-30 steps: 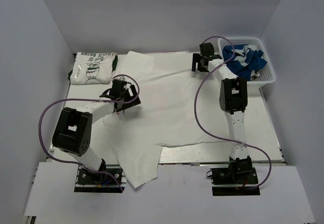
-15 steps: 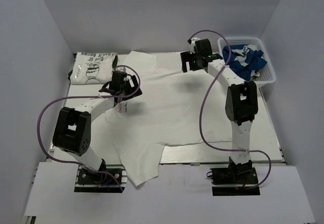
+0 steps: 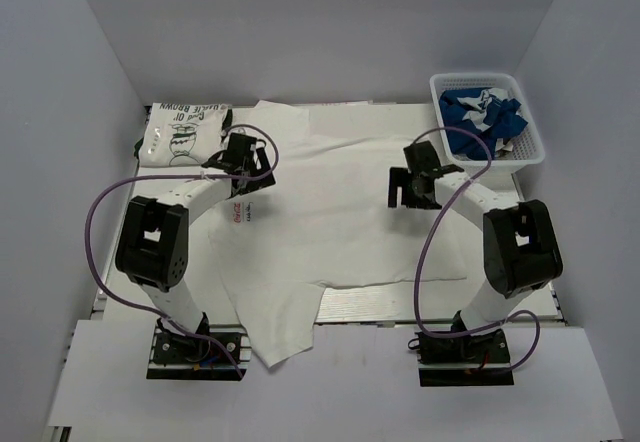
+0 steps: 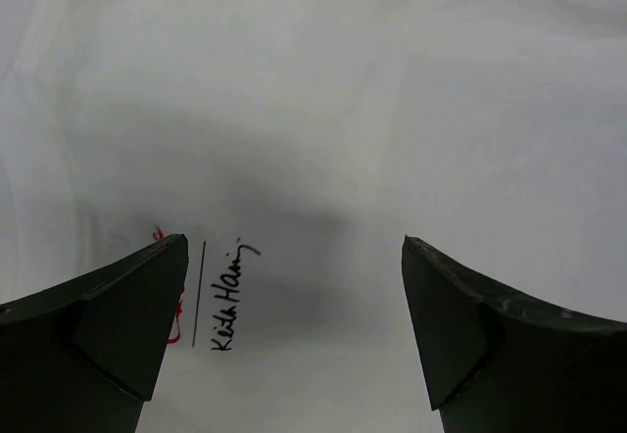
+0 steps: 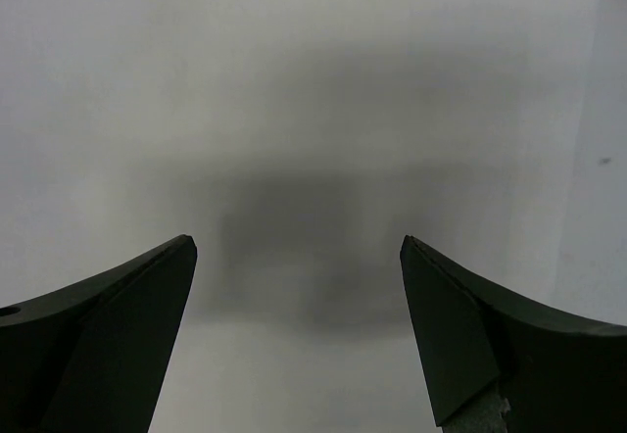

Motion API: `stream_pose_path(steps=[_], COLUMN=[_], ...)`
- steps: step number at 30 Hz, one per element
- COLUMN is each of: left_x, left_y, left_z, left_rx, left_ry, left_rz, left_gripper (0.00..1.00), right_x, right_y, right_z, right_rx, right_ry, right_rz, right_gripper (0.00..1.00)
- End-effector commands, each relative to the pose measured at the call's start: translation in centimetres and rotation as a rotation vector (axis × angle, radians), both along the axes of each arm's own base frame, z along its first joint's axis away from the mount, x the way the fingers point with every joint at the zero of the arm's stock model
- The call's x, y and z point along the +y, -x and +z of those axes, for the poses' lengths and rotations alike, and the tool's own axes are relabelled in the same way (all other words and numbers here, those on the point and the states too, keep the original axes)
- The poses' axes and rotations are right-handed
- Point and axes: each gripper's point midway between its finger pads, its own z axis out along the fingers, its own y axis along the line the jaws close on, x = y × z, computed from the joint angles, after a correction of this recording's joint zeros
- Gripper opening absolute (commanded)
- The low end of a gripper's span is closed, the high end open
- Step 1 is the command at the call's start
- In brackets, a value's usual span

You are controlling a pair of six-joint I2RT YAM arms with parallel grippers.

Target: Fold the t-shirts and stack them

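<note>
A large white t-shirt [image 3: 330, 212] lies spread flat over the table, its red graphic and black signature [image 4: 223, 296] showing near its left side. My left gripper [image 3: 244, 174] hovers open just above that print, with nothing between its fingers [image 4: 127, 325]. My right gripper [image 3: 412, 188] hangs open low over the plain right part of the shirt [image 5: 294, 80] and casts a shadow on it. A folded white t-shirt with black print [image 3: 183, 134] rests at the back left. A royal blue t-shirt [image 3: 482, 117] is crumpled in the basket.
The white mesh basket [image 3: 536, 144] stands at the back right corner. One part of the spread shirt hangs over the table's front edge [image 3: 280, 342] near the left arm's base. Purple cables loop beside both arms.
The right arm has swung from beside the basket at the back down to the shirt's right middle. The left gripper has shifted slightly towards the back. Both stay open.
</note>
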Motion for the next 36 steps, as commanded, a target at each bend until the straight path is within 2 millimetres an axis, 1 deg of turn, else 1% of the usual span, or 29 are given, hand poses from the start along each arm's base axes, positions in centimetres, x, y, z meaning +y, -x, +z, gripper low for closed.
stream_pose_path(steps=[1,3,4,6,7,8,10,12,13,14,15,16,17,18,20,22,23,24,26,27,28,29,30,31,32,33,34,35,36], left_x=[1.0,0.7,0.4,0.1,-0.2,-0.2,-0.2,-0.3,0.1,-0.1,-0.4,-0.5,-0.9,-1.8,-2.7,-3.4,-3.9,-4.2,-4.4,-4.6,-4.5,-4.8,-4.8,-4.6,-4.6,-4.6,-4.5,-3.8,-3.5], left_y=[1.9,2.2,1.2,1.0,-0.2,-0.2,-2.0,-4.2,-4.5,-5.1,-7.3,-7.7,-8.6,-10.9,-13.8,-15.1,-16.3,-16.6,-16.8,-16.6,-16.3,-15.4,-14.7,-13.9,-11.9,-10.3,-9.0,-6.1,-4.0], left_z=[-1.8,-3.1,-2.7,-4.6,-4.2,-5.8,-5.9,-5.8,-8.0,-8.5,-7.2,-9.3,-9.6,-8.1,-7.6,-6.7,-4.9,-4.4,-2.2,-1.1,-0.1,2.3,3.5,4.7,3.7,7.7,8.8,6.4,10.4], left_rx=[0.064,0.094,0.078,0.134,0.117,0.161,0.160,0.145,0.193,0.201,0.166,0.203,0.202,0.156,0.108,0.078,0.033,0.021,-0.015,-0.028,-0.039,-0.066,-0.081,-0.091,-0.049,-0.105,-0.120,-0.064,-0.143], left_ry=[-0.046,-0.036,-0.031,-0.040,-0.035,-0.048,-0.057,-0.051,-0.056,-0.058,-0.074,-0.092,-0.088,-0.075,-0.066,-0.056,-0.045,-0.035,-0.032,-0.021,-0.019,-0.020,-0.037,-0.035,-0.028,0.013,0.040,0.061,0.112], left_rz=[0.004,-0.010,-0.010,-0.016,-0.016,-0.016,0.000,0.011,0.017,0.017,0.004,-0.007,-0.027,-0.055,-0.078,-0.113,-0.125,-0.131,-0.162,-0.169,-0.169,-0.184,-0.178,-0.177,-0.171,-0.172,-0.166,-0.132,-0.122], left_gripper=[1.00,1.00,1.00,1.00,1.00,1.00,1.00,1.00,1.00,1.00,1.00,1.00,1.00,1.00,1.00,1.00,1.00,1.00,1.00,1.00,1.00,1.00,1.00,1.00,1.00,1.00,1.00,1.00,1.00], right_x=[-1.0,-1.2,-1.4,-0.9,-1.4,-1.2,-1.7,-1.7,-2.0,-2.0,-2.2,-2.1,-2.3,-1.8,-1.6,-0.9,-0.9,-0.8,-0.2,0.0,0.4,1.1,1.3,1.8,2.0,1.7,1.6,1.8,1.3], right_y=[2.6,2.7,2.5,0.8,1.0,0.1,-0.8,-2.9,-3.6,-3.8,-5.0,-6.2,-6.5,-8.4,-9.4,-11.9,-11.6,-12.4,-12.8,-12.4,-12.3,-12.0,-11.4,-10.9,-10.6,-8.9,-8.3,-7.9,-5.5], right_z=[-1.5,-2.8,-3.0,-2.9,-4.2,-3.8,-4.9,-3.9,-4.9,-5.1,-5.1,-5.3,-5.7,-4.6,-4.5,-2.3,-2.4,-0.9,1.4,1.3,3.0,3.7,5.2,5.7,6.2,6.9,7.2,7.4,7.3], right_rx=[0.056,0.088,0.095,0.083,0.132,0.118,0.141,0.118,0.146,0.162,0.153,0.138,0.150,0.114,0.108,0.032,0.050,0.014,-0.035,-0.036,-0.070,-0.083,-0.122,-0.130,-0.145,-0.151,-0.158,-0.174,-0.184], right_ry=[0.023,0.032,0.032,0.020,0.038,0.031,0.041,0.034,0.042,0.041,0.036,0.024,0.032,0.008,0.013,-0.003,0.005,0.013,-0.011,-0.015,-0.040,-0.056,-0.076,-0.084,-0.088,-0.099,-0.108,-0.123,-0.144], right_rz=[-0.046,-0.054,-0.061,-0.070,-0.085,-0.094,-0.110,-0.121,-0.134,-0.132,-0.137,-0.138,-0.124,-0.113,-0.070,-0.054,-0.055,-0.050,-0.018,0.001,0.017,0.042,0.056,0.067,0.066,0.047,0.029,0.026,0.017], right_gripper=[0.90,0.90,0.90,0.90,0.90,0.90,0.90,0.90,0.90,0.90,0.90,0.90,0.90,0.90,0.90,0.90,0.90,0.90,0.90,0.90,0.90,0.90,0.90,0.90,0.90,0.90,0.90,0.90,0.90])
